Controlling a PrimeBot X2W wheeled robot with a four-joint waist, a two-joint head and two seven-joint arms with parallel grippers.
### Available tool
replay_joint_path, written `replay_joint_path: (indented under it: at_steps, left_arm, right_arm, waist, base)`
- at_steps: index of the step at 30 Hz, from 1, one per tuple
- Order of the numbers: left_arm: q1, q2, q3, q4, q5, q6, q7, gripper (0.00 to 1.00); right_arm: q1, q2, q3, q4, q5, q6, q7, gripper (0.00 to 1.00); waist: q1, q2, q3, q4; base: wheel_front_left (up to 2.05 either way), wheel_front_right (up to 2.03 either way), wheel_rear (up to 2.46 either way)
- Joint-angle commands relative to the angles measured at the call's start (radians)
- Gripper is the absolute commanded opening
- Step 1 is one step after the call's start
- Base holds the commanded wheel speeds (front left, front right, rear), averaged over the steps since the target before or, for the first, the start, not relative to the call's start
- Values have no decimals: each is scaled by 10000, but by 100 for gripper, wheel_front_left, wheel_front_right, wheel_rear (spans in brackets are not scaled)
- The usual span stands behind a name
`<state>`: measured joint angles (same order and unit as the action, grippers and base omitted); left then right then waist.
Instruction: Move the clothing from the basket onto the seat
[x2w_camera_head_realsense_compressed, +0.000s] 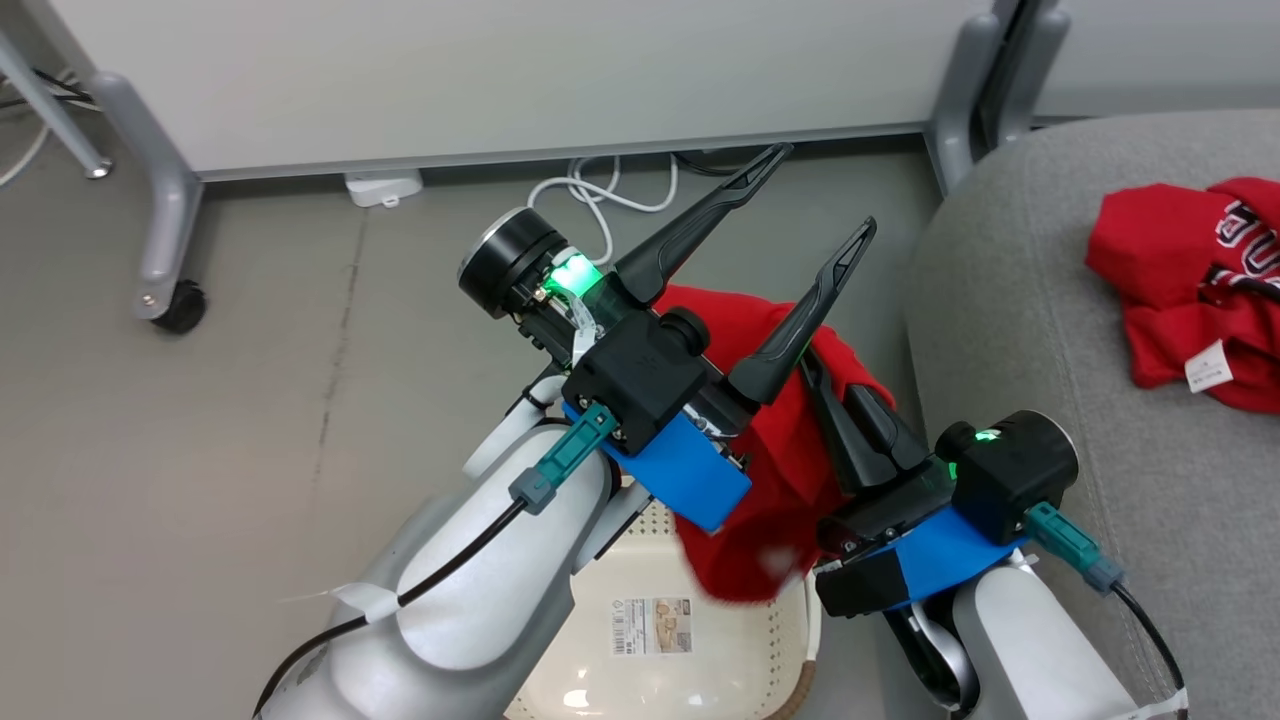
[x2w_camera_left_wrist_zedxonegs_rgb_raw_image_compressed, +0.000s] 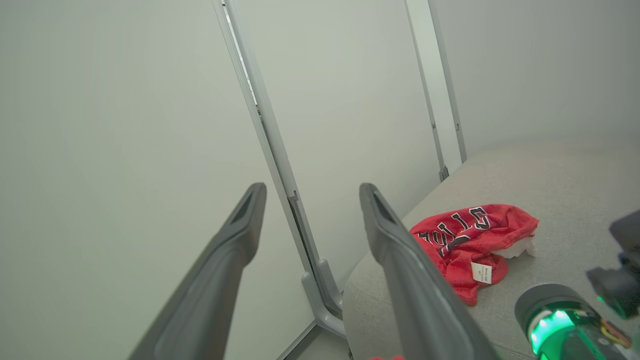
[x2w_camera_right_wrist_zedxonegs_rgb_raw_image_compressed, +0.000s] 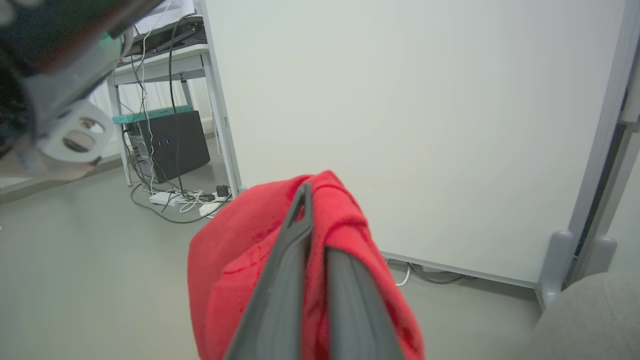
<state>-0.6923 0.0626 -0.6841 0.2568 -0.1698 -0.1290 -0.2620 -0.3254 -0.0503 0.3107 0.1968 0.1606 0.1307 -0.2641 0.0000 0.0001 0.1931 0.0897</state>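
Note:
A red garment (x2w_camera_head_realsense_compressed: 775, 490) hangs above the cream basket (x2w_camera_head_realsense_compressed: 745, 650), with my right gripper (x2w_camera_head_realsense_compressed: 815, 375) shut on its upper fold. The right wrist view shows that garment (x2w_camera_right_wrist_zedxonegs_rgb_raw_image_compressed: 240, 260) draped over both sides of the closed right gripper (x2w_camera_right_wrist_zedxonegs_rgb_raw_image_compressed: 314, 220). My left gripper (x2w_camera_head_realsense_compressed: 818, 195) is just above and to the left of the right one, open and holding nothing; its fingers spread wide in the left wrist view (x2w_camera_left_wrist_zedxonegs_rgb_raw_image_compressed: 312, 192). A second red garment with block lettering and a white tag (x2w_camera_head_realsense_compressed: 1190, 290) (x2w_camera_left_wrist_zedxonegs_rgb_raw_image_compressed: 470, 240) lies on the grey seat (x2w_camera_head_realsense_compressed: 1020, 300) (x2w_camera_left_wrist_zedxonegs_rgb_raw_image_compressed: 565, 200) at the right.
A white partition panel (x2w_camera_head_realsense_compressed: 520, 70) on grey legs with a caster (x2w_camera_head_realsense_compressed: 180, 305) stands behind the basket. White cables and a power strip (x2w_camera_head_realsense_compressed: 380, 187) lie on the floor at its foot. A desk with a black box (x2w_camera_right_wrist_zedxonegs_rgb_raw_image_compressed: 172, 142) and more cables is further left.

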Motion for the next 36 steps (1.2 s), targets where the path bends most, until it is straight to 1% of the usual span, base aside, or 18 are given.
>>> replay_joint_path:
  at_steps: [1, 10, 24, 25, 31, 36]
  left_arm:
    - [-35, 69, 13, 53, 35, -11, -42, 100]
    - [-194, 159, -316, 219, 88, -16, -36, 100]
    - [-523, 352, -1180, 561, -46, -20, -36, 100]
    - [-523, 352, -1180, 561, -46, -20, -36, 100]
    - [-461, 520, -1447, 709, -126, -19, -36, 100]
    - [-351, 599, -1573, 790, -169, -19, -36, 100]
  right_arm:
    - [9, -6, -88, -81, -36, 1, -4, 0]
    - [142, -1, -666, -456, -182, 1, -4, 0]
    - [602, -6, -1918, -1165, -282, 1, -6, 0]
    - [602, -6, -1918, -1165, -282, 1, -6, 0]
    - [860, -2, -2523, -1457, -249, 1, -4, 0]
    - [990, -2, -2875, -1606, -268, 1, -4, 0]
  waist:
    - [0, -1, 60, -137]
    - [0, -1, 693, -1109]
    - [0, -1, 1378, -2566]
    - [0, -1, 1378, -2566]
    - [0, -1, 1546, -3098]
    - [0, -1, 1601, -3328]
  base:
    - [0, 0, 0]
    - [0, 0, 0]
    - [0, 0, 0]
    - [0, 0, 0]
    - [0, 0, 0]
    - [0, 0, 0]
